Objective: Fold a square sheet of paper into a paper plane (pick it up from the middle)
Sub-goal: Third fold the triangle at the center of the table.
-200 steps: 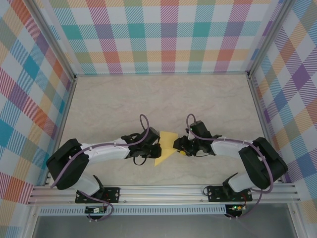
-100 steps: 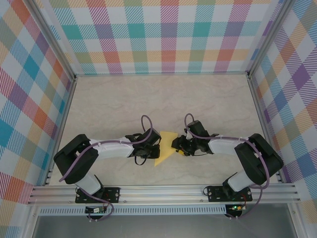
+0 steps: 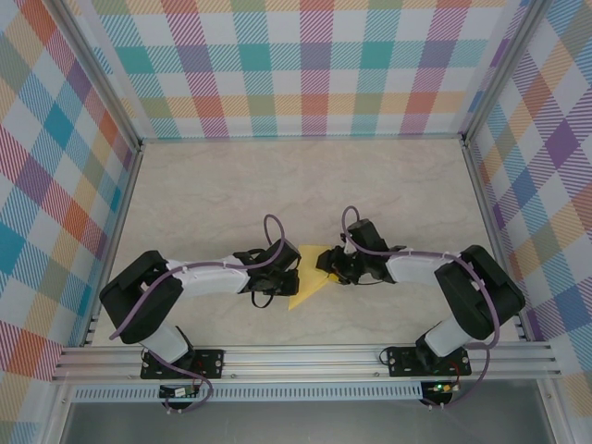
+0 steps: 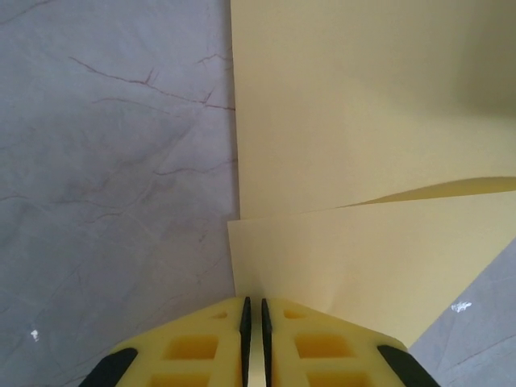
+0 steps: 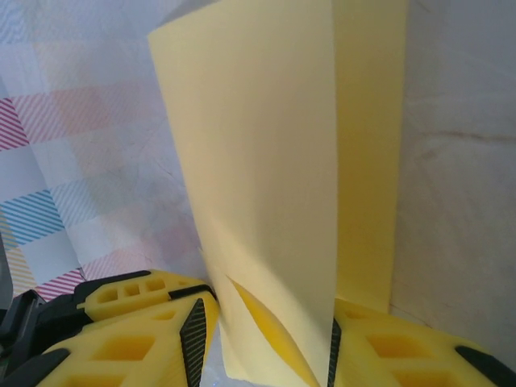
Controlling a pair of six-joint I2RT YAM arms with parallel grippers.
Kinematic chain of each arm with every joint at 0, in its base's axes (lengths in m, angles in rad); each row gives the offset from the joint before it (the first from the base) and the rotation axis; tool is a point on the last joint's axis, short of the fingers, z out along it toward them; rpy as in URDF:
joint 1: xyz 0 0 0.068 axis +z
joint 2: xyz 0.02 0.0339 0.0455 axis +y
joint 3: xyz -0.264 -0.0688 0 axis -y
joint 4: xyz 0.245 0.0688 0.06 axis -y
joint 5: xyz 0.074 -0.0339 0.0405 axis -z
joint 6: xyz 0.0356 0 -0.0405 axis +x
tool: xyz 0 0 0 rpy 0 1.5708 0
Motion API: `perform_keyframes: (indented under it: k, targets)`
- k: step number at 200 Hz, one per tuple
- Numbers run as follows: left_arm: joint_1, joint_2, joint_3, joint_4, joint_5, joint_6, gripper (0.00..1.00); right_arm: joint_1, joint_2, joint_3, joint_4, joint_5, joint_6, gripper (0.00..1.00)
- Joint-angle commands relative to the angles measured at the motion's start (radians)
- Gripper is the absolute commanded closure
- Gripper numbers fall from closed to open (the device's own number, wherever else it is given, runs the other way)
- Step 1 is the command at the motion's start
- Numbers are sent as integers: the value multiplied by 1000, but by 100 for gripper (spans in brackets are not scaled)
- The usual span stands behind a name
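Note:
The square sheet of paper (image 3: 306, 285) is yellow and partly folded, lying on the table between my two grippers. My left gripper (image 3: 290, 274) is at its left edge; in the left wrist view the gripper (image 4: 254, 311) is shut on the near edge of the paper (image 4: 347, 121), where two layers overlap. My right gripper (image 3: 326, 267) is at the paper's right side. In the right wrist view this gripper (image 5: 264, 319) is open, and a raised flap of paper (image 5: 266, 161) stands between its fingers, leaning on the right pad (image 5: 332, 355).
The marbled tabletop (image 3: 277, 185) stretches behind the paper to plaid walls (image 3: 296, 65) on three sides. An aluminium rail (image 3: 305, 361) with both arm bases runs along the near edge.
My right gripper has slid left and slightly away, further onto the paper, raising its right flap. The left arm's elbow has shifted right while its gripper stayed at the paper's left edge.

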State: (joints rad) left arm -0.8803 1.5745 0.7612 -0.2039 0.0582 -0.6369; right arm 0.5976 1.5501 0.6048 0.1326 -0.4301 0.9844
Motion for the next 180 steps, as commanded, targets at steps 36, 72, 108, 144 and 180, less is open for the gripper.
perform_keyframes:
  k: [36,72,108,144,180]
  targets:
    - [10,-203,-26,-4,10,25,67,-19,53,69,-29,-54,-100,58]
    - [-39,-250,-46,-19,-43,-4,56,-25,54,97,-68,-68,-137,58]
    - [-170,-191,-3,-66,-253,-62,48,-28,48,113,-88,-77,-149,58]
    - [-267,-74,64,-162,-427,-94,44,-28,50,124,-87,-94,-145,58]
    - [-322,-1,101,-168,-477,-83,43,-28,44,126,-88,-96,-138,58]
